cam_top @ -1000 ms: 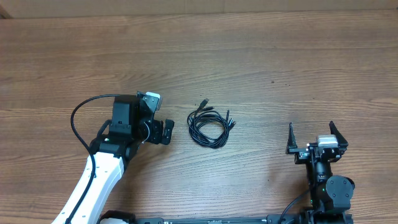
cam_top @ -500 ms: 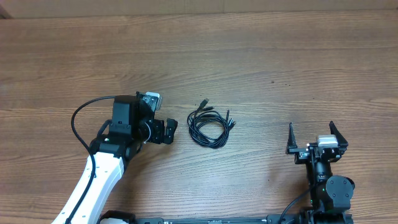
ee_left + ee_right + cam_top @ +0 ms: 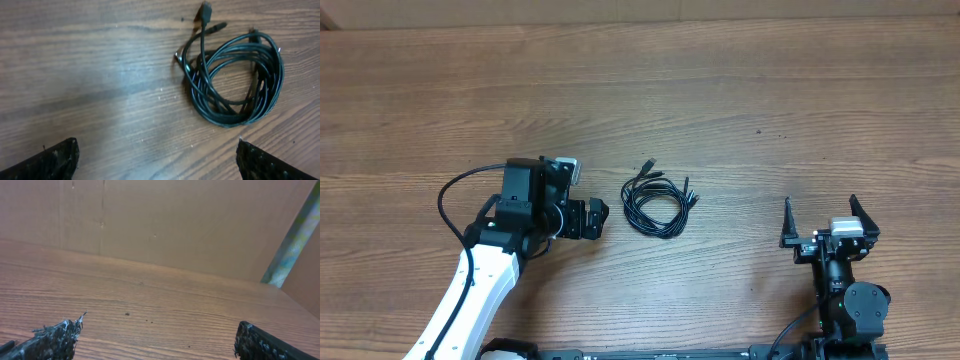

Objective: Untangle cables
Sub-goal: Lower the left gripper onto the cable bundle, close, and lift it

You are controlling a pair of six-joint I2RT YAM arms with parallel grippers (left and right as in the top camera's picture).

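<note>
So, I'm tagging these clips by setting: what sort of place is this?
Probably a robotics lab or test bench: a wood-grain table, a white left robot arm and a black right one at its edge, one coil of thin black cables, and a plain brown panel wall behind.

The cables (image 3: pixel 654 201) lie on the table (image 3: pixel 720 90) between left gripper (image 3: pixel 600 219) and right gripper (image 3: pixel 820 203), nearer the left

robot lab bench — wood-grain table (image 3: pixel 740 80), white robot arm (image 3: pixel 480 288), plain brown wall (image 3: pixel 200 220)
</note>
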